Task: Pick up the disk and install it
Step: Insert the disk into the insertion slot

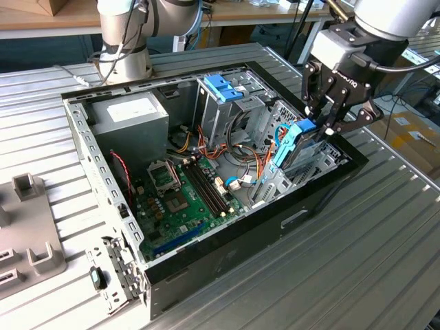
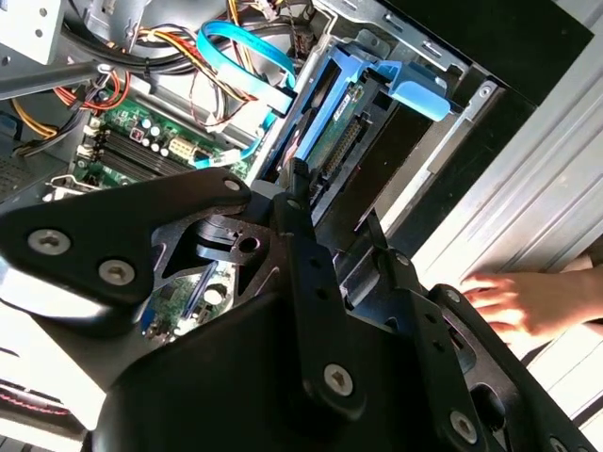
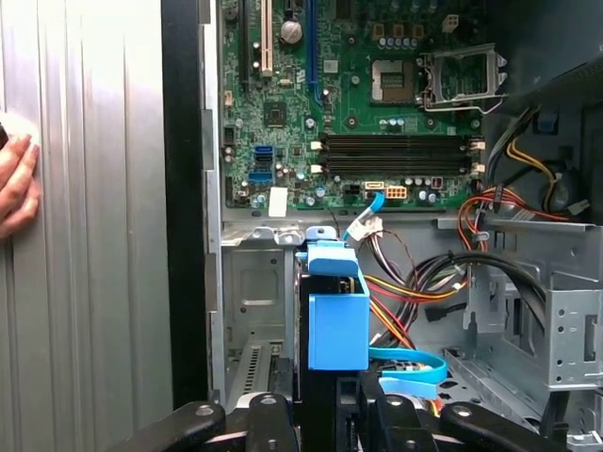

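Fingers (image 2: 311,273): clenched on the disk (image 1: 295,144), apparently at its upper edge | Disk: upright, partway down the bay (image 3: 247,311) at the case (image 1: 227,254)'s 3 o'clock, exterior view | Why: judged edge-on so it slides in.

Light-blue rail on the grey disk (image 1: 294,146). Dark green motherboard (image 1: 180,201) with 4 black slots. Black computer case (image 1: 275,223), silver-grey ribbed desk (image 1: 371,268). Orange, red and yellow cables (image 3: 499,202). Matt black jaws.
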You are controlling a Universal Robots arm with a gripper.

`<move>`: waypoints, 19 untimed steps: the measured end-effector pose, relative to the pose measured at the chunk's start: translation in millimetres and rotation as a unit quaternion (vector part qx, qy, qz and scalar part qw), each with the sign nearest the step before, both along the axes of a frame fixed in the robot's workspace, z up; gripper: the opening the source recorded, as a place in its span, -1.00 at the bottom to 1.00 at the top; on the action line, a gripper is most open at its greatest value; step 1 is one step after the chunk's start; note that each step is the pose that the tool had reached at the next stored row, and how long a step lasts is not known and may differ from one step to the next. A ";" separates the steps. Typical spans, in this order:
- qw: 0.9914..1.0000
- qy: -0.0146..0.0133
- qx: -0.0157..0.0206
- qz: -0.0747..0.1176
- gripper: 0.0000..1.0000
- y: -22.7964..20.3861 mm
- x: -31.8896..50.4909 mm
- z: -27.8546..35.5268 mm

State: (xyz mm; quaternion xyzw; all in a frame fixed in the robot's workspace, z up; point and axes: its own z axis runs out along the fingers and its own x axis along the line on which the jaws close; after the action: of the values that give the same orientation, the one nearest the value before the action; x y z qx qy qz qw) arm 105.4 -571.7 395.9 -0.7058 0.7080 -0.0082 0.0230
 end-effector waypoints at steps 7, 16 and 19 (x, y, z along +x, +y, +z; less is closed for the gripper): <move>1.000 0.000 0.001 0.000 -0.29 0.0 0.0 -0.7; 1.000 0.000 0.000 0.000 -0.29 0.0 0.0 -12.8; 1.000 0.000 0.000 0.000 -0.15 0.0 0.0 -12.8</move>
State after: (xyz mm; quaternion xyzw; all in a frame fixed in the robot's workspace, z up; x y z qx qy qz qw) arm 105.4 -571.7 383.0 -0.7058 0.7080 -0.0080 0.0234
